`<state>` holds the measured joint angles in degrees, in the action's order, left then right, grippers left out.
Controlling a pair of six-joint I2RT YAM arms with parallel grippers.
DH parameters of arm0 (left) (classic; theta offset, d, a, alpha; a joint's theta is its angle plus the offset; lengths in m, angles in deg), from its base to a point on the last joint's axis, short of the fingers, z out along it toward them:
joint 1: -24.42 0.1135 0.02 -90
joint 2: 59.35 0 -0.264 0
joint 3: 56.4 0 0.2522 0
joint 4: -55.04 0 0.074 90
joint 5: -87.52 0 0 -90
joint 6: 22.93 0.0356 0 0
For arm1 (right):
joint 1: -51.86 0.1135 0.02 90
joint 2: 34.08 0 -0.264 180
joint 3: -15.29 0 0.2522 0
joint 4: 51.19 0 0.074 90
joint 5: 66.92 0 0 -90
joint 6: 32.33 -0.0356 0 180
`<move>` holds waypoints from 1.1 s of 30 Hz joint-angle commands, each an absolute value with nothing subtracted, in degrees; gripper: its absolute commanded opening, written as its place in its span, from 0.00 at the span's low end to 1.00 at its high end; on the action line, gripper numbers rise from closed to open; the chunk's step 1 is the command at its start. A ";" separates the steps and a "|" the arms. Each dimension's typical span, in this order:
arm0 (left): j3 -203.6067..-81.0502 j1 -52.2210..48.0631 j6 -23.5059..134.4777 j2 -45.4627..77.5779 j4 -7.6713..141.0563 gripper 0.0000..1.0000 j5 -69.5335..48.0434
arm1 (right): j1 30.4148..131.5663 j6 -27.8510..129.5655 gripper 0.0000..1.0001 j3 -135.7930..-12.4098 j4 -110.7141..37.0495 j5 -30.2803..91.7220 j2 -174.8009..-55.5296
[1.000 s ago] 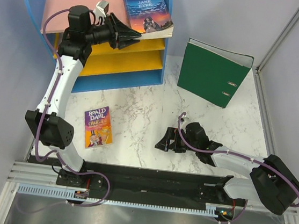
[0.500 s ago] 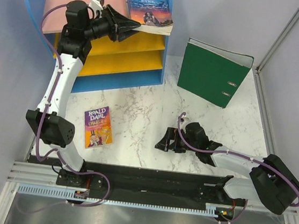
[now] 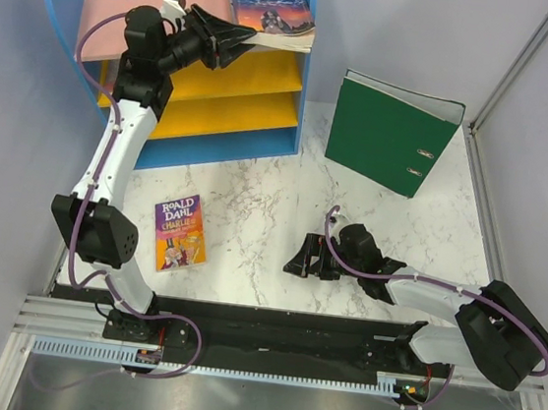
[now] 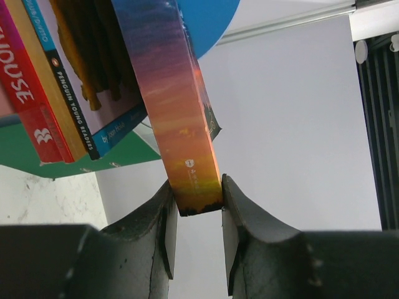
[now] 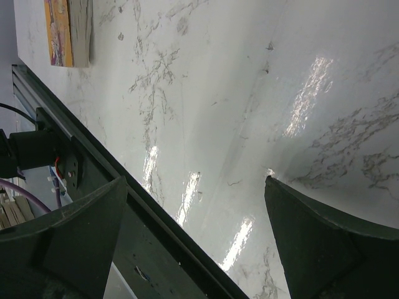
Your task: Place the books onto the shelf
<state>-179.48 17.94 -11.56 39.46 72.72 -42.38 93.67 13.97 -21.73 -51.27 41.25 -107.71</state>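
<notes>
Left claw [image 4: 196,208] clamps a dark blue book [image 3: 270,3] over the shelf [image 3: 104,25], other books [image 4: 38,93] beside it. A green binder [image 3: 387,131] stands right of the shelf. In front, the right claw [image 3: 303,264] gapes empty.

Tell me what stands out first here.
The left tool pinches a dark blue Jane Eyre paperback at the pink top of the blue-sided shelf, far left. A big green lever-arch binder stands far right; a purple-yellow Roald Dahl paperback lies on the marble table, front left.
</notes>
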 commanded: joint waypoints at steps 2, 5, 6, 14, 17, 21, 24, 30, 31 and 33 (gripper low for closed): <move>-180.02 18.27 -13.00 36.54 59.05 0.02 -36.94 | 93.96 13.99 0.98 -22.29 -53.95 42.06 -108.00; -180.72 18.44 -13.70 37.24 57.90 0.02 -36.32 | 93.96 13.90 0.98 -22.29 -53.95 42.15 -108.09; -181.07 18.44 -13.97 37.50 57.81 0.02 -36.15 | 93.96 13.90 0.98 -22.29 -53.95 42.15 -108.09; -189.69 19.06 -15.90 43.74 61.85 0.02 -38.25 | 93.96 13.90 0.98 -22.37 -53.95 42.24 -108.26; -188.90 19.41 -16.08 43.84 62.03 0.02 -38.26 | 93.96 13.90 0.98 -22.37 -53.95 42.24 -108.26; -187.58 19.67 -16.17 43.92 62.56 0.11 -38.34 | 93.96 13.90 0.98 -22.37 -53.95 42.15 -108.35; -187.49 19.94 -16.43 44.10 62.56 0.26 -39.04 | 93.96 13.99 0.98 -22.55 -53.95 42.24 -108.61; -187.23 20.38 -16.34 43.05 62.82 0.61 -39.13 | 93.96 13.90 0.98 -22.55 -53.95 42.24 -108.79; -187.06 20.38 -16.34 42.52 62.99 0.64 -39.13 | 93.96 13.90 0.98 -22.55 -53.95 42.24 -108.70; -185.75 20.73 -16.69 41.82 63.26 0.71 -39.22 | 93.96 13.90 0.98 -22.55 -53.95 42.33 -108.79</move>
